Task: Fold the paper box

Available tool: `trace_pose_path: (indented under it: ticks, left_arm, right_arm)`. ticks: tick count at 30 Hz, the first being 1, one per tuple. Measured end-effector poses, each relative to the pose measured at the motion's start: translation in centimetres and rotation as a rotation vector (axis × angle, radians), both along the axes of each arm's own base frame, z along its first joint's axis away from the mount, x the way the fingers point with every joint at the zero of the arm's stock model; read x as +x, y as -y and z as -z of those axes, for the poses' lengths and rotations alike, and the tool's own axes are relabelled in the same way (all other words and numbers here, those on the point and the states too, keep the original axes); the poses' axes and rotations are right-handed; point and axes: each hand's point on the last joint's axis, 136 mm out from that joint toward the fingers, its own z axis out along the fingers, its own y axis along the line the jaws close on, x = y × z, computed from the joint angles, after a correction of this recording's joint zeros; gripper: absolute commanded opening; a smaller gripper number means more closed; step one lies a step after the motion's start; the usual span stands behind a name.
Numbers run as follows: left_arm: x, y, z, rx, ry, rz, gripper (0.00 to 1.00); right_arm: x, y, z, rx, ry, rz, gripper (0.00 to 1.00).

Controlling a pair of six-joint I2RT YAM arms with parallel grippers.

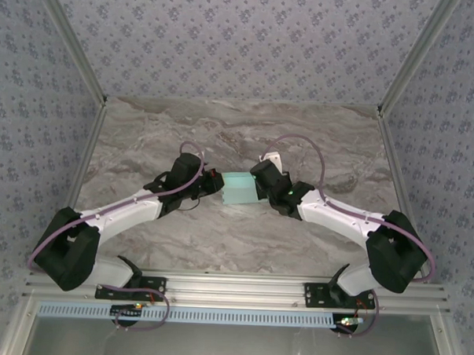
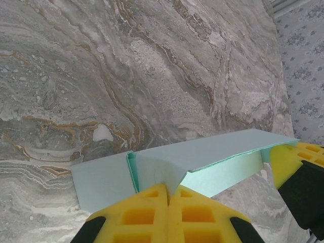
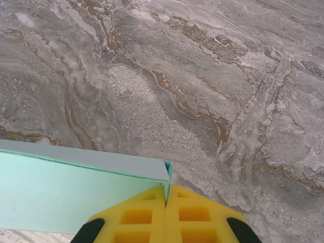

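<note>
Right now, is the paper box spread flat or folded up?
Folded up: the paper box shows a top panel creased over a side wall. The left tool and right tool pinch its opposite ends.

table (image 1: pixel 218 243): grey marble pattern | walls (image 1: pixel 243 36): floral grey, three sides | aluminium rail (image 1: pixel 240 286): near edge

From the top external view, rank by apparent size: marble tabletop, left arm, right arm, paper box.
1. marble tabletop, largest by far.
2. left arm and right arm: they look alike, so no ranking between them.
3. paper box, smallest.
</note>
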Motion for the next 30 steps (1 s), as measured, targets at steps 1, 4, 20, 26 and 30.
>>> trace_pose_path:
  ticks: [1,4,20,26,30]
  left_arm:
    - [-0.01,-0.01,0.05,-0.003,-0.002,-0.002,0.0]
    - [0.04,-0.03,0.03,-0.004,-0.001,-0.007,0.0]
    - [-0.48,-0.85,0.59,0.131,0.095,0.048,0.01]
    - [-0.43,-0.8,0.67,0.162,0.127,0.076,0.03]
    - [-0.46,-0.83,0.76,0.186,0.148,0.092,0.08]
  right_arm:
    - [0.01,-0.01,-0.02,0.001,0.001,0.0,0.0]
    - [0.0,-0.01,0.02,0.001,0.002,0.0,0.0]
    - [-0.2,-0.47,0.13,0.025,0.021,-0.013,0.0]
    - [-0.24,-0.44,0.23,0.044,0.039,-0.014,0.0]
    - [-0.52,-0.41,0.25,0.059,0.045,-0.021,0.0]
